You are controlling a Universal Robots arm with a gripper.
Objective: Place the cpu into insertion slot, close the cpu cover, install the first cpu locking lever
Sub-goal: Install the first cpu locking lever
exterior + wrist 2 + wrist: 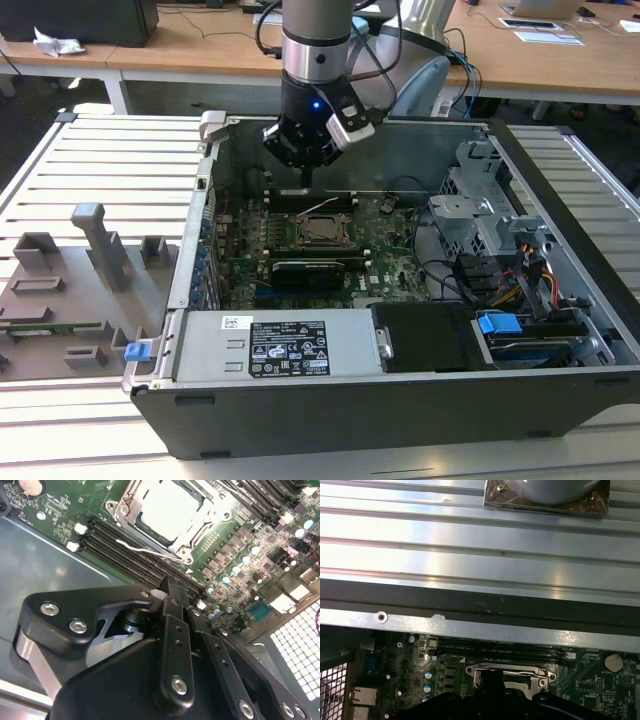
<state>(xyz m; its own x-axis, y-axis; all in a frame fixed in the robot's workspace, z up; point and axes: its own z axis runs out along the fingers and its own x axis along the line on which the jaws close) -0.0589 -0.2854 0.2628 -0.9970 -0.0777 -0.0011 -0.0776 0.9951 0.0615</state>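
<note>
I see the cpu (pixel 167 512), a flat silvery square, seated level in the insertion slot (pixel 186 544) mid-motherboard. My claw (pixel 172 587) hovers beside it, fingers pressed together, holding nothing.

Cpu (pixel 167 514): silvery square, seated flat in the insertion slot (pixel 131 528).
Cpu cover (pixel 207 511): metal frame lying closed around it.

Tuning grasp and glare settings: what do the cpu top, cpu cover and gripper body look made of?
cpu: pale matte metal lid, probably; even soft sheen. cpu cover: bright bare metal, glinting edges. gripper: black matte links, anodised metal or plastic, with silver screws.
</note>
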